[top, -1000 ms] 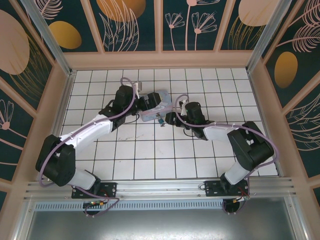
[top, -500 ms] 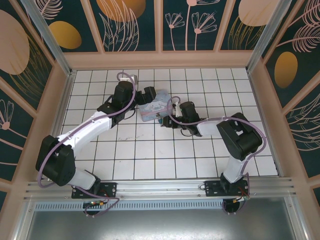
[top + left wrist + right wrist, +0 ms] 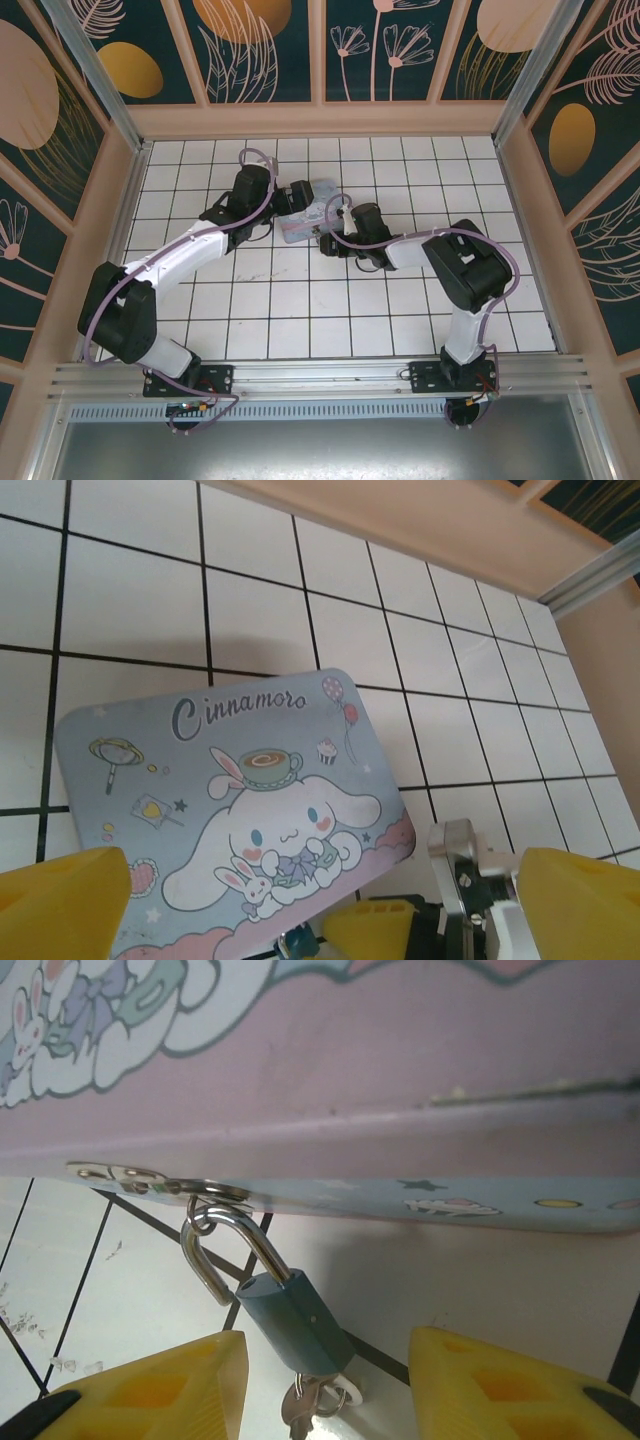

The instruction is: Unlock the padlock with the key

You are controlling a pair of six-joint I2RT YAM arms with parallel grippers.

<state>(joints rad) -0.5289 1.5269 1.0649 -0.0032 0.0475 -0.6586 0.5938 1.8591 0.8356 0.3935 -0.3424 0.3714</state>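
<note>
the unlocking was done. the small blue-bodied padlock (image 3: pixel 295 1322) hung by its thin silver shackle (image 3: pixel 262 1248) from the metal hasp (image 3: pixel 215 1192) on the front edge of the pastel blue cartoon-printed tin box (image 3: pixel 350 1080), and the shackle stood open, one leg free of the body. the thin dull-silver key (image 3: pixel 300 1410) showed at the padlock's lower end, apparently seated in the keyhole, with a small wire ring (image 3: pixel 345 1396) beside it. by my reading, no turn of the key was left to make: the shackle had sprung free.

the right gripper (image 3: pixel 325 1390) had its yellow fingertips (image 3: pixel 150 1390) parted on either side of the padlock's bottom and the key, a gap showing on each side, grasping nothing. the left gripper (image 3: pixel 315 905) was spread wide over the tin's lid, holding nothing.

counted: one padlock, one key that could be made out, one ring, one tin box and two grippers, all over a white tiled floor (image 3: pixel 300 320).
</note>
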